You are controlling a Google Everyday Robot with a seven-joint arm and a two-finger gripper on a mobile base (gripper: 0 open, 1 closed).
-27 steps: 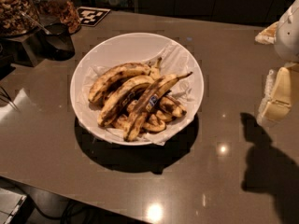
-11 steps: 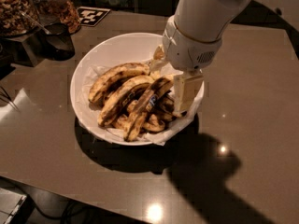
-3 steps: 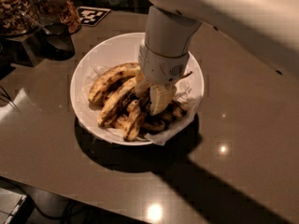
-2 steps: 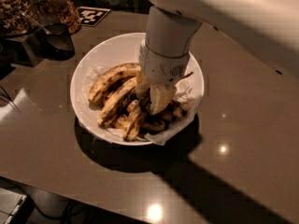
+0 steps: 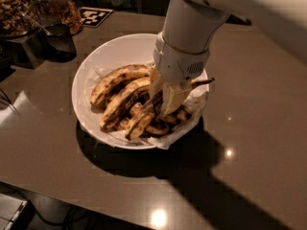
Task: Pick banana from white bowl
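The white bowl (image 5: pixel 108 51) sits in the middle of the brown table, lined with crumpled white paper and holding several overripe bananas. The banana (image 5: pixel 140 122) lies diagonally across the pile, and its long dark stem (image 5: pixel 203 82) pokes out to the right. My gripper (image 5: pixel 163 94) is down inside the bowl, right over the banana's middle. The white wrist and cream gripper parts hide that middle stretch. Two shorter spotted bananas (image 5: pixel 117 80) lie to the left of the gripper.
Dark glass jars of nuts (image 5: pixel 14 6) and a dark cup (image 5: pixel 57 41) stand at the back left. A black-and-white marker tag (image 5: pixel 94 16) lies behind the bowl. The table's front edge runs along the lower left, with floor clutter below it.
Nine seconds ago the arm stood off to the right. It then swung over the bowl and came down onto the bananas. Over the last second it has moved a little.
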